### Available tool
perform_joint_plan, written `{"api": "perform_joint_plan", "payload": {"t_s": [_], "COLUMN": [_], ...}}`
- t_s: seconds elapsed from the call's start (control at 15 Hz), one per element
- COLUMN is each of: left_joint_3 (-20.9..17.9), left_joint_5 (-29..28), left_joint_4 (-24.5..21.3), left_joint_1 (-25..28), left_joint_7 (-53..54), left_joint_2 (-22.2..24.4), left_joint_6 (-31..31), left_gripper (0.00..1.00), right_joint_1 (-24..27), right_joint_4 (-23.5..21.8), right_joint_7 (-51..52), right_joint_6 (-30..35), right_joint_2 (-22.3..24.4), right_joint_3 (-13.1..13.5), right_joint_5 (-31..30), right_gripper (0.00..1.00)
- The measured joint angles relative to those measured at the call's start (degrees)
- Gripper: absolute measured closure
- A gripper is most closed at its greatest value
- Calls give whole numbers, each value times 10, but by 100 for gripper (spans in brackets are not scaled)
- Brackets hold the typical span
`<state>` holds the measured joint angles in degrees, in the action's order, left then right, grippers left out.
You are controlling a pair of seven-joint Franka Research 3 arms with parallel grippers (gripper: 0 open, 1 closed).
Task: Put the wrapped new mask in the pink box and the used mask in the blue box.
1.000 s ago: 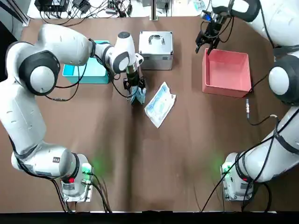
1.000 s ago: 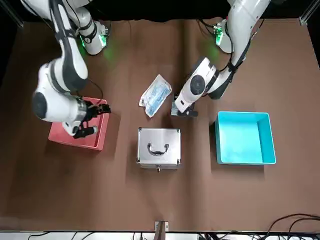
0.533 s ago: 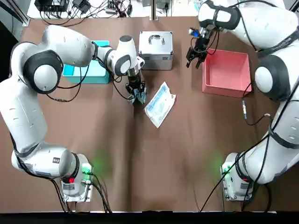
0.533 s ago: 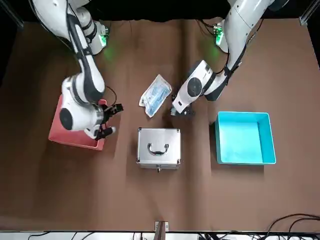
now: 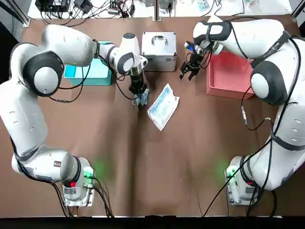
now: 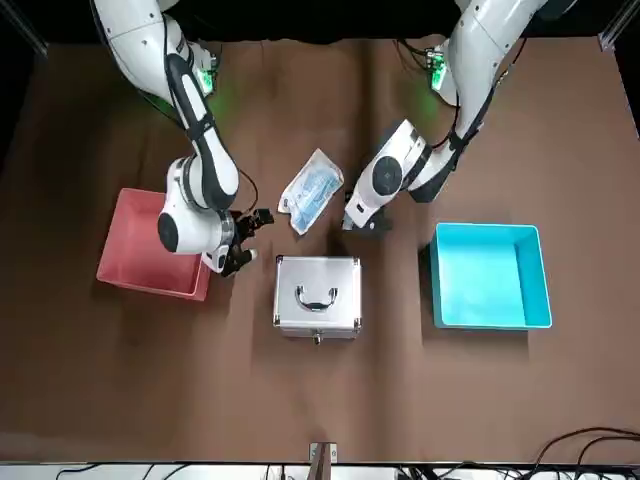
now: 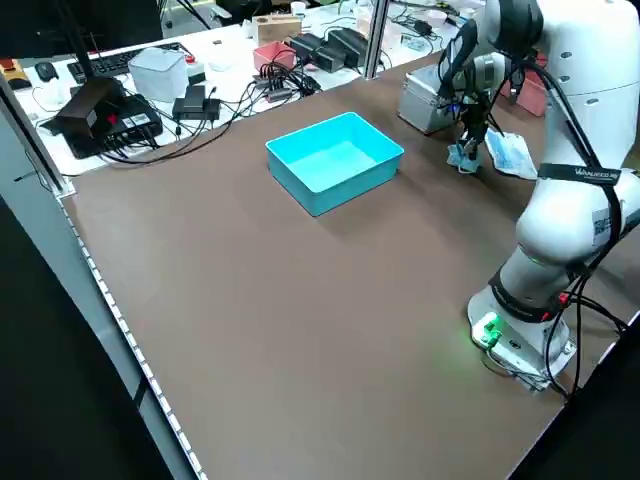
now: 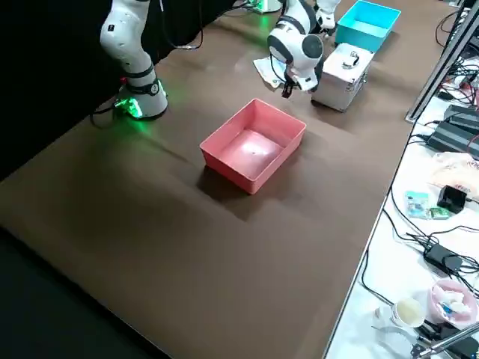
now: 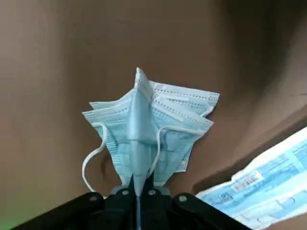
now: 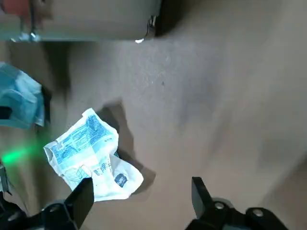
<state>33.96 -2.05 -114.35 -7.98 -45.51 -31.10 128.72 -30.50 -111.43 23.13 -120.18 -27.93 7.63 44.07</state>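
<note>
Brown desk (image 5: 157, 167) here, with a white side table (image 8: 408, 247) along its far edge holding cables (image 8: 456, 258), black adapters (image 8: 449, 138) and a cup (image 8: 408, 313). On the left side of the brown surface, past the left arm, sits the blue box (image 7: 335, 160), and over on the right is the pink box (image 8: 253, 146). Nothing's lying in either of them, they're just sitting open. A silver metal case (image 6: 318, 297) with a handle stands between the two.

So the left pincer (image 9: 139, 191) is clamped on the used mask (image 9: 153, 127), which is pinched into a fold in the middle with its ear loops hanging loose. That's all happening near the silver case, between the blue box and the packet, so the mask is outside both boxes.

The wrapped new mask (image 5: 163, 107) lies flat on the desk, tilted at an angle, right beside the left pincer and on the robot's side of the case. You can see print on the clear wrapper in both wrist views.

Then there's the right pincer (image 10: 143, 187), fingers wide apart with nothing between them. It's up above the desk, between the case and the pink box, and the packet shows off to one side in its wrist view.
</note>
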Motion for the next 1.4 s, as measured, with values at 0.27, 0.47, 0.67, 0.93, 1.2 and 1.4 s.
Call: {"api": "perform_joint_plan", "payload": {"t_s": [0.27, 0.47, 0.67, 0.93, 1.2, 1.4], "left_joint_3": [1, 1, -1, -4, -7, -7], "left_joint_5": [-2, -3, -10, -65, -99, -121], "left_joint_4": [78, 131, 154, 154, 138, 133], "left_joint_1": [32, 77, 140, 233, 312, 324], "left_joint_7": [11, 66, 134, 249, 355, 371], "left_joint_2": [60, 104, 138, 134, 99, 57], "left_joint_6": [-171, -259, -281, -267, -198, -174], "left_gripper": [97, 97, 97, 97, 97, 97], "right_joint_1": [-22, -43, -63, -77, -79, -81], "right_joint_4": [-7, -15, -28, -33, -36, -36], "right_joint_7": [2, 2, 2, 2, 2, 3], "right_joint_6": [-8, -38, -54, -59, -86, -92], "right_joint_2": [0, 0, 0, 0, -4, -15], "right_joint_3": [0, 0, 0, 0, 0, 0], "right_joint_5": [42, 50, 75, 110, 112, 113], "right_gripper": [9, 9, 9, 9, 9, 9]}}
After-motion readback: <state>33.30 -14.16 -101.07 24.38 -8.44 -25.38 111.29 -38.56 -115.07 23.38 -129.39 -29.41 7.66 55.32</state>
